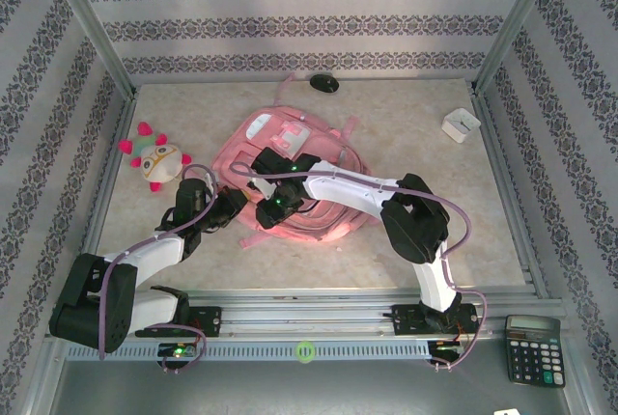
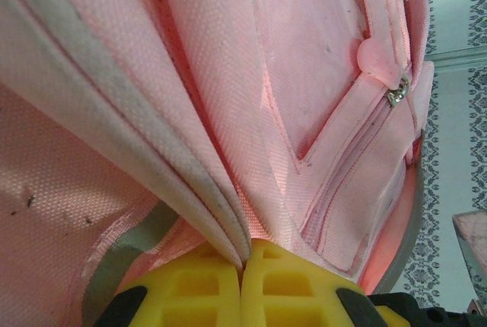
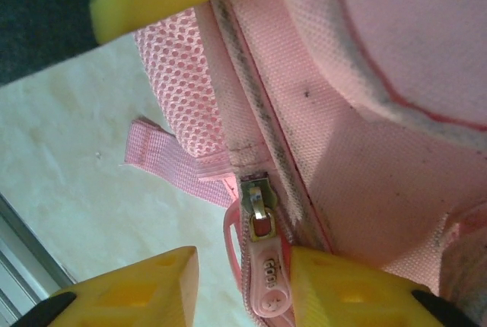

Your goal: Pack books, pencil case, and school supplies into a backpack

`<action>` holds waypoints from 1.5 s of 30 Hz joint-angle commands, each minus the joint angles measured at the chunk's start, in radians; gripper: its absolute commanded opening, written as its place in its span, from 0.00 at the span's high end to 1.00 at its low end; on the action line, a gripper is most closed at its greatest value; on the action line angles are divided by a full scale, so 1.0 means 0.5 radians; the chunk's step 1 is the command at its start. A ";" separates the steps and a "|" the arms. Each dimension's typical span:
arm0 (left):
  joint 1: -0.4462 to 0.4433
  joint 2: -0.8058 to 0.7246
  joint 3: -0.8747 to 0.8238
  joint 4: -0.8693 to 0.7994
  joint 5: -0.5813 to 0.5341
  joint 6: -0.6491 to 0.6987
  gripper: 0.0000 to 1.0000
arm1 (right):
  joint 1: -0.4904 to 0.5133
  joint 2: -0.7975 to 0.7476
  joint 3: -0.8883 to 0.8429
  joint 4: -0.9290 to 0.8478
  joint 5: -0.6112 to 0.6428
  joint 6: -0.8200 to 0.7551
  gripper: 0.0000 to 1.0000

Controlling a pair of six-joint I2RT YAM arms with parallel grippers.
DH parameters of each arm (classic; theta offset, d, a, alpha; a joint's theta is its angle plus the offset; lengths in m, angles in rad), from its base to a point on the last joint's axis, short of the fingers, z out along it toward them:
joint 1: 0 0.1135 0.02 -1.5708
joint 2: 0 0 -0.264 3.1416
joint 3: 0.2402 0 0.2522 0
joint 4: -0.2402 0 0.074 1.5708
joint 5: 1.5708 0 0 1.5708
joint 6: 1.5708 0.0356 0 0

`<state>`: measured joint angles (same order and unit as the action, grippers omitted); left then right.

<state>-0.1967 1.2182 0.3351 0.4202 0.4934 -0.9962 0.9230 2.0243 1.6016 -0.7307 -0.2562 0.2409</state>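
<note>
From above, the backpack [image 1: 290,135] lies flat in the middle of the worktop [image 1: 193,106]. Its long axis runs from the far side back towards the arms, skewed a little to the right at the near end. Both arms reach onto its near-left part. That view also takes in things well away from either claw: a plush toy [image 1: 154,159] to the left, a white box [image 1: 461,124] far right, and a calculator [image 1: 533,336] by the right arm's base.

The wrist cameras give the contact that the overhead view cannot resolve. The left claw [image 2: 245,255] has its yellow fingers pressed together on a gathered fold of the backpack's pink fabric. The pleats fan away from the pinch, and a second zip slider [image 2: 396,93] sits beyond it to the right.

The right claw [image 3: 243,285] stands spread, with a visible gap between its fingers. A pink zip pull [image 3: 266,277] hangs between them, pointing back at the claw and lying close against the right-hand finger. I cannot tell whether they touch. Its metal slider [image 3: 261,213] sits just beyond, and the zip track runs away diagonally. A mesh panel [image 3: 171,61] and a webbing strap [image 3: 163,156] lie to the left of it.
</note>
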 commanded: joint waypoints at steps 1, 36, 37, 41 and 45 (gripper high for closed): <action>-0.033 -0.042 0.051 0.118 0.094 0.034 0.95 | 0.009 0.009 0.030 -0.053 0.190 0.064 0.60; 0.045 -0.045 0.112 -0.225 -0.099 0.249 0.96 | 0.009 -0.542 -0.634 -0.140 0.634 0.210 0.94; 0.048 -0.033 0.118 -0.227 -0.094 0.253 0.96 | 0.010 -0.544 -0.634 -0.147 0.637 0.179 0.94; 0.051 -0.004 0.137 -0.233 -0.080 0.262 0.96 | 0.010 -0.572 -0.649 -0.135 0.627 0.098 0.93; 0.050 0.022 0.137 -0.188 -0.039 0.241 0.96 | -0.023 -0.568 -0.683 -0.005 0.353 0.060 0.87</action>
<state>-0.2199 1.2144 0.3820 0.3298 0.5793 -0.9154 0.9436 1.7729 1.3025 -0.5617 -0.0479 0.2958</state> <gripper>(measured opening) 0.046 0.128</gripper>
